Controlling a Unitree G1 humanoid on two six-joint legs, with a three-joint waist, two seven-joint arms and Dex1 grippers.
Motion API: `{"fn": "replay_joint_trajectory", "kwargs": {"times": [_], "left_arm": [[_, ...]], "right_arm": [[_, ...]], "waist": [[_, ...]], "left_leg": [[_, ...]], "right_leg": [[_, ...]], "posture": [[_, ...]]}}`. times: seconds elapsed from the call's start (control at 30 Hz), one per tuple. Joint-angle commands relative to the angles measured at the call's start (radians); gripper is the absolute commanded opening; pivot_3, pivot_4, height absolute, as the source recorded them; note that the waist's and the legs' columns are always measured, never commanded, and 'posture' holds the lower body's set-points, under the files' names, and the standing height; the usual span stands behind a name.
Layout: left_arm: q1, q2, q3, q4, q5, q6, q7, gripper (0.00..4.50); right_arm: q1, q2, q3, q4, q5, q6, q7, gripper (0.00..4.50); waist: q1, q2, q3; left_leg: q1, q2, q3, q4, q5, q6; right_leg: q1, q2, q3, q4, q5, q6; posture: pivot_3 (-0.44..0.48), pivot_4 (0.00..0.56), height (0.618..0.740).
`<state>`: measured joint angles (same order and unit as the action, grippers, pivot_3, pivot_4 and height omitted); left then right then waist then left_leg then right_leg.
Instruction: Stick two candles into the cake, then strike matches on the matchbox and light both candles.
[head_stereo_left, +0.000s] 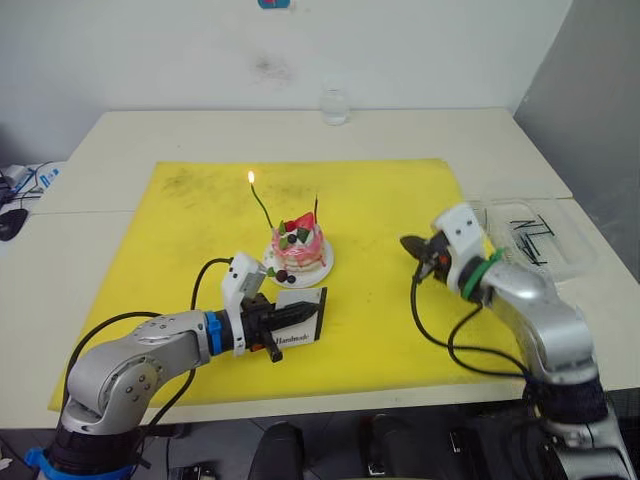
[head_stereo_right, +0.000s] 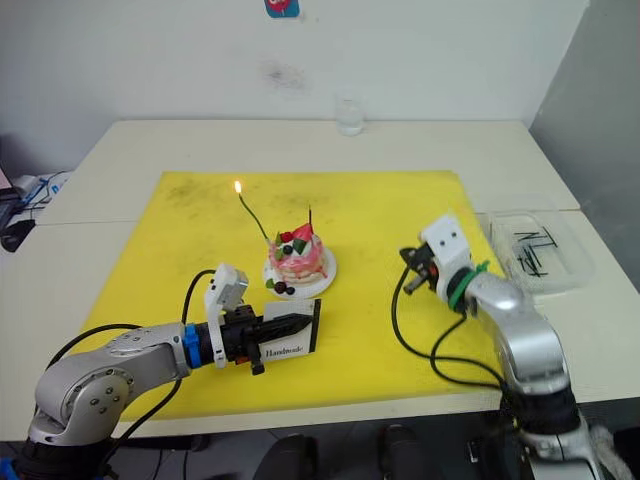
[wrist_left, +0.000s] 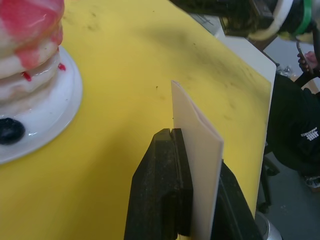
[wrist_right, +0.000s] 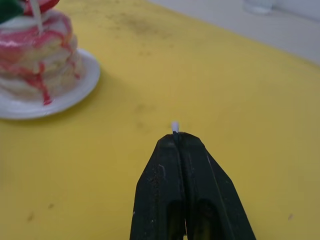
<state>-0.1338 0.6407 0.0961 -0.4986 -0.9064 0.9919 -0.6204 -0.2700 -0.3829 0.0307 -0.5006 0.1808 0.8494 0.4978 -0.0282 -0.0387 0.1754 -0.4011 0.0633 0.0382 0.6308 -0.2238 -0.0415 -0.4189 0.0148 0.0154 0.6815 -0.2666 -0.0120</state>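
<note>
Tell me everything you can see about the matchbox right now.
The matchbox is a flat white box with a black strip along one side and small black "Handmade" lettering. It is held on edge a little above the yellow mat, just in front of the cake's plate. The left gripper is clamped on it; its black fingers pinch the thin white wall.

Matt yellow mat (head_stereo_left: 380, 300), scuffed

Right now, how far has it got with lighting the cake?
Both candles stand in the cake. The green candle already burns; the dark red candle shows no flame. The left gripper holds the matchbox upright, and the right gripper pinches a pale-tipped match. Left: strike it and light the red one.
</note>
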Motion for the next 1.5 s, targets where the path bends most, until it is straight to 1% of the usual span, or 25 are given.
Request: {"fn": "replay_joint_trajectory", "kwargs": {"times": [0.03,0.1,0.17,0.23,0.3,0.47,0.57,0.7,0.9,1.2,1.3,1.43,1.5], "left_arm": [[-0.011,0.007,0.015,-0.028,-0.029,0.005,-0.004,0.0],[-0.016,0.008,0.008,-0.025,-0.029,0.008,-0.008,0.0],[-0.021,0.012,0.003,-0.022,-0.029,0.008,-0.013,0.0],[-0.025,0.013,0.0,-0.017,-0.027,0.008,-0.016,0.0],[-0.028,0.015,-0.002,-0.014,-0.026,0.007,-0.019,0.0],[-0.024,0.018,-0.004,-0.017,-0.024,0.005,-0.019,0.0],[-0.018,0.021,-0.002,-0.018,-0.024,0.002,-0.021,0.0],[-0.015,0.024,0.001,-0.017,-0.022,0.0,-0.022,0.0],[-0.013,0.024,-0.002,-0.017,-0.018,-0.004,-0.025,0.0],[-0.023,0.023,-0.006,-0.009,-0.011,-0.006,-0.034,0.0],[-0.023,0.022,-0.007,-0.009,-0.011,-0.006,-0.034,0.0],[-0.019,0.022,-0.007,-0.011,-0.011,-0.006,-0.033,0.0],[-0.017,0.022,-0.007,-0.011,-0.01,-0.006,-0.033,0.0]], "right_arm": [[0.079,0.023,0.014,-0.119,-0.011,-0.019,-0.069,0.01],[0.139,0.05,0.048,-0.108,-0.039,-0.077,-0.108,0.01],[0.168,0.067,0.075,-0.071,-0.063,-0.143,-0.13,0.01],[0.184,0.08,0.089,-0.024,-0.079,-0.196,-0.143,0.01],[0.192,0.066,0.117,0.03,-0.108,-0.265,-0.136,0.01],[0.203,0.096,0.116,0.11,-0.111,-0.335,-0.154,0.01],[0.223,0.106,0.12,0.134,-0.11,-0.364,-0.157,0.65],[0.239,0.109,0.141,0.152,-0.114,-0.41,-0.141,1.99],[0.251,0.118,0.142,0.186,-0.131,-0.472,-0.153,1.99],[0.246,0.151,0.136,0.188,-0.122,-0.433,-0.182,1.99],[0.251,0.154,0.138,0.186,-0.132,-0.423,-0.19,1.45],[0.26,0.152,0.146,0.178,-0.131,-0.42,-0.187,0.06],[0.265,0.152,0.15,0.178,-0.131,-0.422,-0.186,0.02]], "waist": [[-0.004,0.0,0.0],[-0.004,0.0,0.0],[-0.004,0.0,0.0],[-0.004,0.0,0.0],[-0.003,0.0,0.0],[-0.003,0.0,0.0],[-0.003,0.0,0.0],[-0.003,-0.001,-0.001],[-0.003,-0.001,-0.001],[-0.003,-0.003,-0.002],[-0.003,-0.004,-0.002],[-0.003,-0.004,-0.002],[-0.003,-0.004,-0.002]], "left_leg": [[0.0,0.0,0.0,0.0,0.0,0.0],[0.001,0.0,0.0,0.0,0.0,0.0],[0.001,0.0,-0.001,0.0,0.0,0.0],[0.001,0.0,-0.001,0.0,0.0,0.0],[0.001,-0.001,0.0,0.0,0.0,0.0],[0.0,-0.001,0.0,0.0,0.0,0.0],[0.0,-0.001,-0.001,0.0,0.0,0.0],[0.001,-0.001,-0.001,0.0,0.0,0.0],[0.001,-0.001,-0.001,0.0,0.0,0.0],[0.002,0.0,-0.002,0.0,0.0,0.0],[0.003,0.0,-0.002,0.0,0.0,0.0],[0.003,0.0,-0.002,0.0,0.0,0.0],[0.003,0.0,-0.002,0.0,0.0,0.0]], "right_leg": [[0.0,0.0,0.001,0.0,0.0,0.0],[0.0,0.0,0.0,0.0,0.0,0.0],[0.0,0.0,0.0,0.0,0.0,0.0],[0.0,0.001,0.0,0.001,0.0,0.0],[0.0,0.001,0.0,0.0,0.0,0.0],[0.0,0.001,0.0,-0.001,0.0,0.0],[0.0,0.001,0.0,-0.001,0.0,0.0],[0.001,0.001,0.0,0.0,0.0,0.0],[0.001,0.001,0.0,0.0,0.0,0.0],[0.002,0.001,-0.001,0.0,0.0,0.0],[0.003,0.001,-0.001,0.0,0.0,0.0],[0.004,0.001,-0.001,0.0,0.0,0.0],[0.004,0.001,-0.001,0.0,0.0,0.0]], "posture": [[0.0,0.15,0.735],[0.0,0.15,0.735],[0.0,0.15,0.735],[0.0,0.15,0.735],[0.0,0.15,0.735],[0.0,0.15,0.735],[0.0,0.15,0.735],[0.0,0.15,0.735],[0.0,0.15,0.735],[0.0,0.15,0.735],[0.0,0.15,0.735],[0.0,0.15,0.735],[0.0,0.15,0.735]]}}
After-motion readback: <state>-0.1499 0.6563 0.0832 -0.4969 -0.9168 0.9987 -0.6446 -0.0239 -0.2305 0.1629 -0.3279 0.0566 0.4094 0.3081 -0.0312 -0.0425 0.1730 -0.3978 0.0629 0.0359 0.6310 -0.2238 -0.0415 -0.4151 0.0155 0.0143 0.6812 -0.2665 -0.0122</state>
